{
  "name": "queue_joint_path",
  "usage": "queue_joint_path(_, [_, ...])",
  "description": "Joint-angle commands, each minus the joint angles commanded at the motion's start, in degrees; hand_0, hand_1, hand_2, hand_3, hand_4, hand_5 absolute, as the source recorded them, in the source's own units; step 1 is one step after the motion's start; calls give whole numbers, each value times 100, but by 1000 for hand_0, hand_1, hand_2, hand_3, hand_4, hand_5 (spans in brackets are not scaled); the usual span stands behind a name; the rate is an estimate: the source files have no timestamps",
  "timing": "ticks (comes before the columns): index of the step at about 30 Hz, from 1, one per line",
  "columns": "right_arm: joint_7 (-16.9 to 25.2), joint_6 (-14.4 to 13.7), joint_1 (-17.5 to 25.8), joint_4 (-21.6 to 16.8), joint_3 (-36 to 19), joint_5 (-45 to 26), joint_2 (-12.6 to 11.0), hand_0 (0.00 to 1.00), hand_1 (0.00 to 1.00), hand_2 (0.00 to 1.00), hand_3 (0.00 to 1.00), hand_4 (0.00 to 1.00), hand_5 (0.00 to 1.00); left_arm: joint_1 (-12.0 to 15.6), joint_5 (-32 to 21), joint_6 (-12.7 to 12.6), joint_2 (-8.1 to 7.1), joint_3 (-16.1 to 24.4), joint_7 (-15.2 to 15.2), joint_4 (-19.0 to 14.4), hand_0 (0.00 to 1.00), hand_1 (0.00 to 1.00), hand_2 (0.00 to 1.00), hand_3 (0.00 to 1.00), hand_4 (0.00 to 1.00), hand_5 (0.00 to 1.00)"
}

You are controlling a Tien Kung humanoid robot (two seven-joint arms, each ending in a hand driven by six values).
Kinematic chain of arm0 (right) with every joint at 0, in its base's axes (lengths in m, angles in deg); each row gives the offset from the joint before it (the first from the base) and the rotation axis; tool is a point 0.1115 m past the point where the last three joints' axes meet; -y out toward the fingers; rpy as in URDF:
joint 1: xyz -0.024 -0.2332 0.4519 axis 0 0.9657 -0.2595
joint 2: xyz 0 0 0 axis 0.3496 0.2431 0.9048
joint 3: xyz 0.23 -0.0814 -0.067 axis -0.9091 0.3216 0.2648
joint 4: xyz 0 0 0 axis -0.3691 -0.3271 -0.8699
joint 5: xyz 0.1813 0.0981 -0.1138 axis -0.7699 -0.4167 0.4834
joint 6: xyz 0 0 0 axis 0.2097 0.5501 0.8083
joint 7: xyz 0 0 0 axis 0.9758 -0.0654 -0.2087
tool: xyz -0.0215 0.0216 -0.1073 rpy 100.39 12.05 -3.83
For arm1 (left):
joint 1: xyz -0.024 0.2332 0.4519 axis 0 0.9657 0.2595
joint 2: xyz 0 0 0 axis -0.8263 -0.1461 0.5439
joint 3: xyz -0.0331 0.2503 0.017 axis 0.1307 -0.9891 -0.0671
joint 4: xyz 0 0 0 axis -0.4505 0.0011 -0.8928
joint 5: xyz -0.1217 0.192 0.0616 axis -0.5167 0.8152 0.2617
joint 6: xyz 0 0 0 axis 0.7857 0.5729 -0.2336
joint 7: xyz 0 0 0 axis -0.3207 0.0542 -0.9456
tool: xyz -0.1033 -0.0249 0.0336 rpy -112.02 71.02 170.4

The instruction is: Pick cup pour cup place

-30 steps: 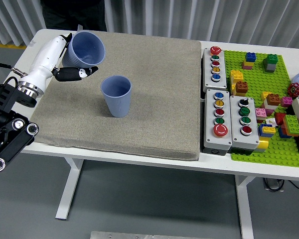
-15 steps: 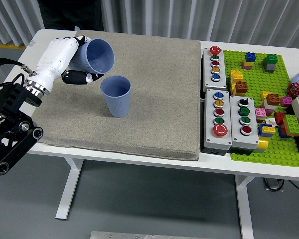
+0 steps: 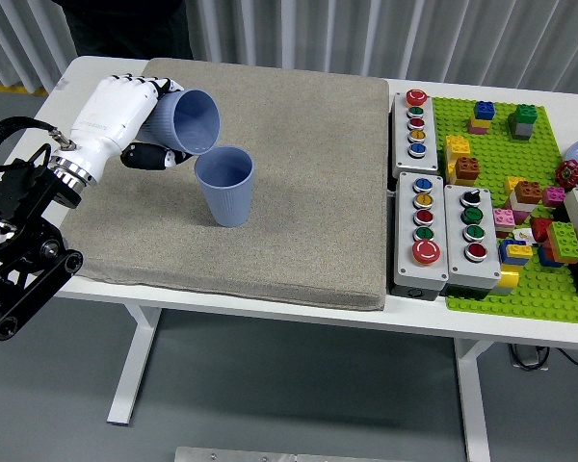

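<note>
I see the near edge of the white worktop [image 3: 270,310] along the bottom, with a grey mat [image 3: 299,183] covering most of its left and middle. My left arm [image 3: 19,241] enters from the lower left, black links low, white forearm rising toward the mat's far left corner.

On the mat, the standing blue cup [image 3: 225,185] sits upright, mouth open upward, left of the mat's centre.

Just beyond and to the left of it, my left hand [image 3: 125,111] has its fingers curled around the held blue cup [image 3: 185,120], dark thumb under the wall. This cup is tipped hard onto its side, mouth facing right and slightly down, its lower rim right above the far-left rim of the standing cup. I cannot tell whether the two rims touch.

Right of the mat: three grey button boxes [image 3: 433,236], then a green baseplate [image 3: 520,192] with coloured bricks scattered on it.

At the far edge, top left, a person in dark clothing [image 3: 125,24] stands behind the worktop; hands not in view.
</note>
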Motion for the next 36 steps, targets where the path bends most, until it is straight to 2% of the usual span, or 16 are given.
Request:
queue_joint_path(6, [0,2,20,0,0,7,0,721,686,733,699,321,299,-6,271,-31,-72,-78,28,-42,596,530,559,559,802,157])
queue_joint_path(23, [17,2,-23,0,32,-66,-10,721,686,733,699,323,299,-262,207,-104,-226,-367,74,-6,594,530,556,557,801,155])
queue_joint_path(36, [29,-9,-42,0,55,-111,-11,721,686,733,700,324,299,-372,367,-96,-319,-580,113,47,593,531,555,557,800,154])
